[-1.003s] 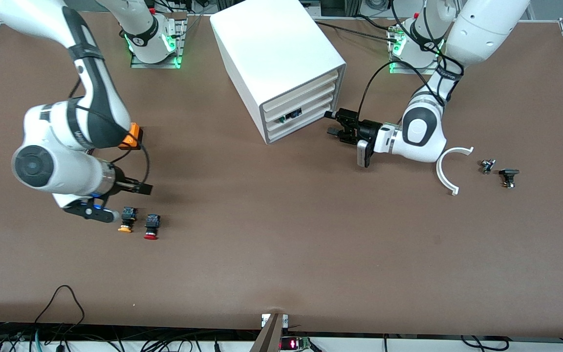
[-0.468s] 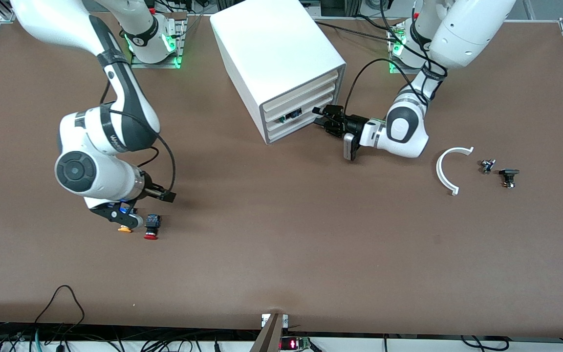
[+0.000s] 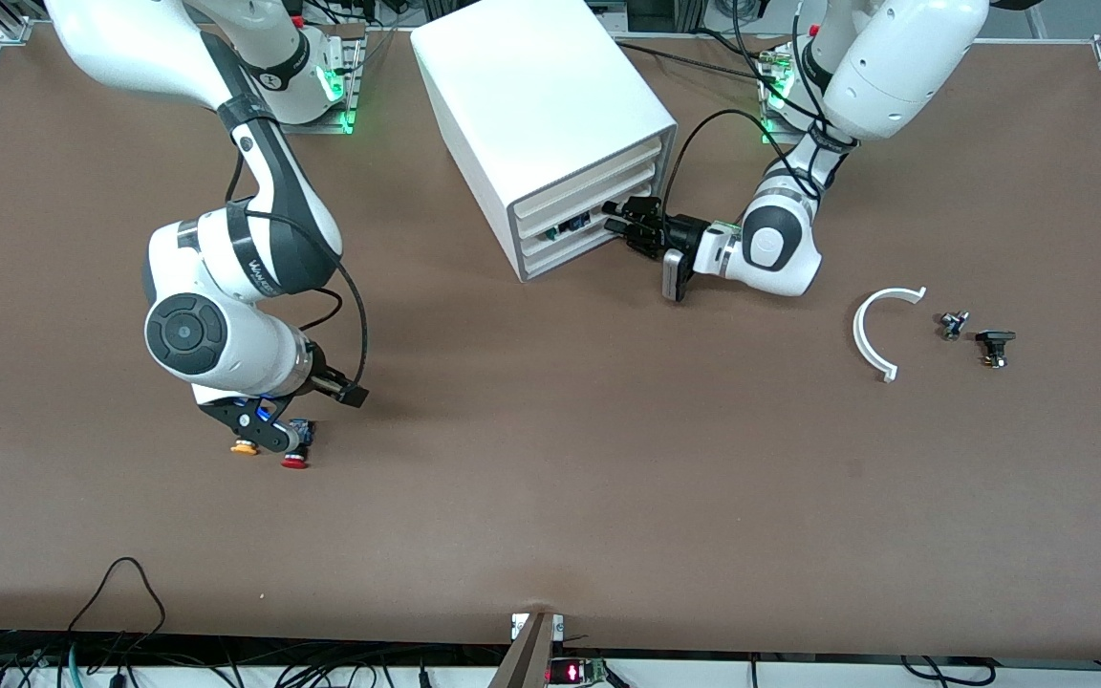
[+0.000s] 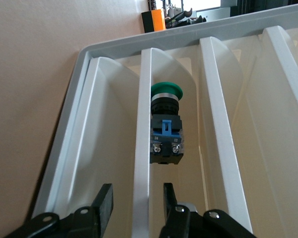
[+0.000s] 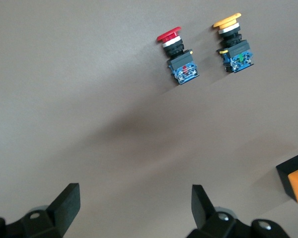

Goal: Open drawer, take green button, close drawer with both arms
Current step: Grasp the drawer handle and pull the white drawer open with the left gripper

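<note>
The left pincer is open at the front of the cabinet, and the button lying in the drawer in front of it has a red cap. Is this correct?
Not entirely. The left pincer is open at the cabinet front, but the button in the drawer has a green cap, as the left wrist view shows.

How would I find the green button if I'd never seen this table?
Find the big white cabinet in the middle of the table. The green button sits at its drawer fronts, on the edge of a drawer, with the left gripper right before it. The two other buttons, red and orange, lie on the table.
</note>
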{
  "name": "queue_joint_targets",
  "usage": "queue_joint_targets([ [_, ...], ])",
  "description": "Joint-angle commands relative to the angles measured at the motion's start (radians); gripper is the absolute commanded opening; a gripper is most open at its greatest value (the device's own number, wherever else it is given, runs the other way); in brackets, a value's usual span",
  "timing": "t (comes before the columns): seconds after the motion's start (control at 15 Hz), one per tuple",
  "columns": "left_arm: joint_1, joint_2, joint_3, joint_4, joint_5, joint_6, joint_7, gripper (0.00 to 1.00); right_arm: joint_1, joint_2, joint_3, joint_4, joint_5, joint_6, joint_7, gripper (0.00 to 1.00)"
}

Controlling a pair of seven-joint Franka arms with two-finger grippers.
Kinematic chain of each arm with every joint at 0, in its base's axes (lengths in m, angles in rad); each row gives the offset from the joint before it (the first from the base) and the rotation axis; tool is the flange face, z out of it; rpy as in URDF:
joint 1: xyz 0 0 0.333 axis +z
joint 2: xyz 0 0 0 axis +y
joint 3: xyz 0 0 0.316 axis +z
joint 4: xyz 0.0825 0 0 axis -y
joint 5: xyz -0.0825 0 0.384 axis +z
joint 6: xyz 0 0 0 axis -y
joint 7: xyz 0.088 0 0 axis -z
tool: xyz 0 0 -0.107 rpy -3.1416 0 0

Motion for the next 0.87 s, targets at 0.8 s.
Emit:
queue_joint_targets([
  [0.8,0.041,-0.001,0.007,0.039,-0.006,-0.002,-0.010,0.00,0.054,0.133,-0.001,0.277,0.102,-0.049,0.208,0.99],
])
